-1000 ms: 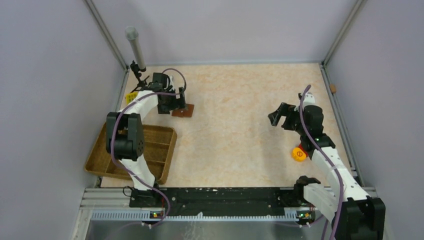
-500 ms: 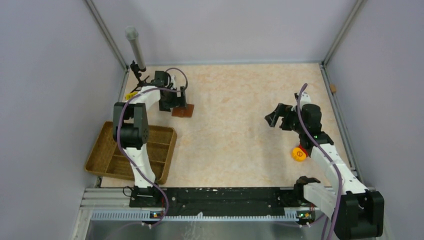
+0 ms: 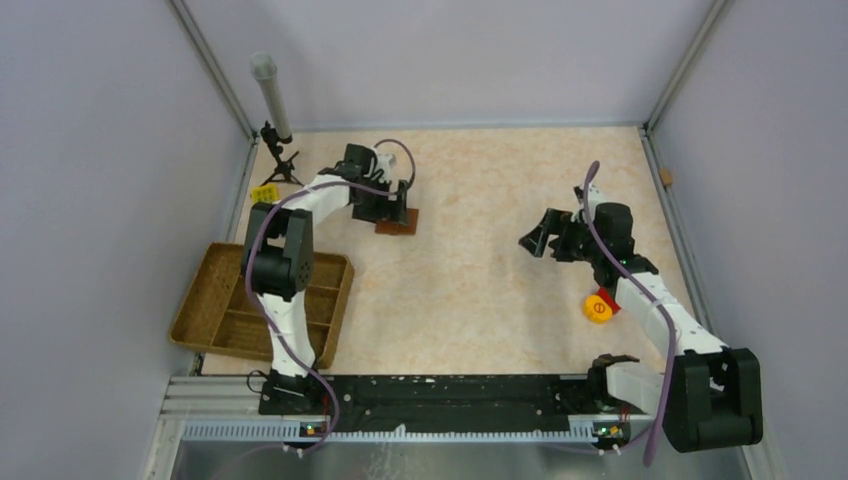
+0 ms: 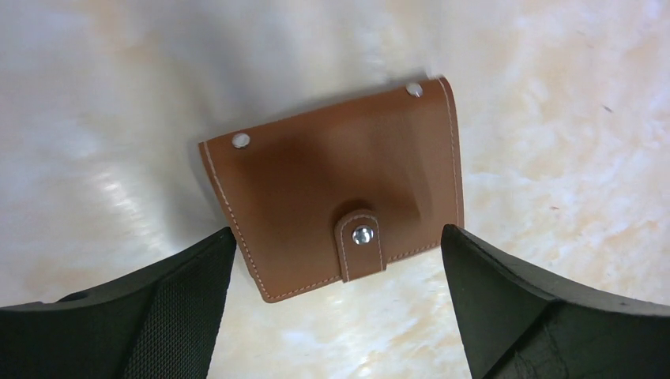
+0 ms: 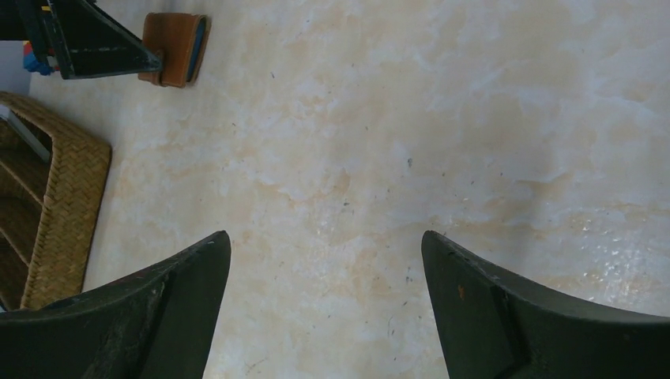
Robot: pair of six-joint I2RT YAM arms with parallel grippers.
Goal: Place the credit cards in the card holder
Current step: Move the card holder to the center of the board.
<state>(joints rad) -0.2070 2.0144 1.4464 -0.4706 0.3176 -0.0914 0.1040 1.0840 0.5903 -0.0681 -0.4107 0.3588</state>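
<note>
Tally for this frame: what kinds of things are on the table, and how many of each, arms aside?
Brown card holder: 1
Woven compartment tray: 1
Orange round disc: 1
Yellow block: 1
Grey tube on a black stand: 1
Small tan object at the right edge: 1
Credit cards in plain view: 0
Red piece by the orange disc: 1
Red and blue blocks: 2
Total: at least 9

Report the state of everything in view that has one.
card holder: shut, strap snapped, lying flat on the table.
left gripper: open, one finger on each side of the card holder.
right gripper: open, holding nothing.
tray: upright on the table.
</note>
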